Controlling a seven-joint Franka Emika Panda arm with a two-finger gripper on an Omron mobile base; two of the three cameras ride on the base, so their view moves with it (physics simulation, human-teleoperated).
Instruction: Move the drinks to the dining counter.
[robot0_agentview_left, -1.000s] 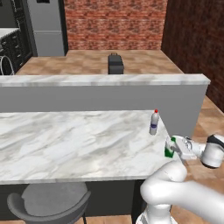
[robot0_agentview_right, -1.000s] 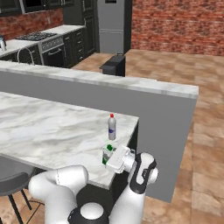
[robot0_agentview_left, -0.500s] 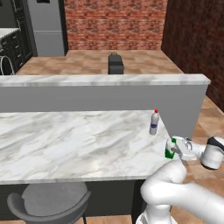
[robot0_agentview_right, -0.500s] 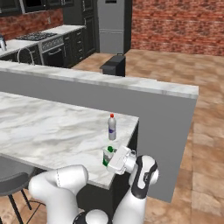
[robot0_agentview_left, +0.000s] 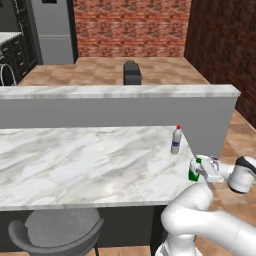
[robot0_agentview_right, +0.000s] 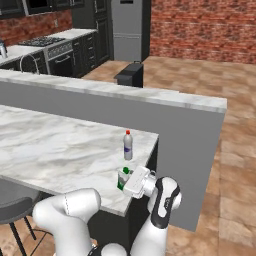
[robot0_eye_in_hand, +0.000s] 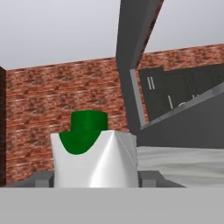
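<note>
Gripper is clamping the green-and-white carton, hovering at dining counter corner. Red-cap bottle is standing just beyond gripper, prob. delivered. Carton not yet released; grey bottle presumably left.

A broad stretch of the dining counter lies bare to the left, open for a gripper to pass. At its right end, the slim clear bottle stands upright near the back edge. Just in front of it, near the corner, the green-and-white carton sits clasped between the jaws of the gripper. Behind the slab, a higher grey ledge walls off the far side, with a dark chair or stool beyond it.
</note>
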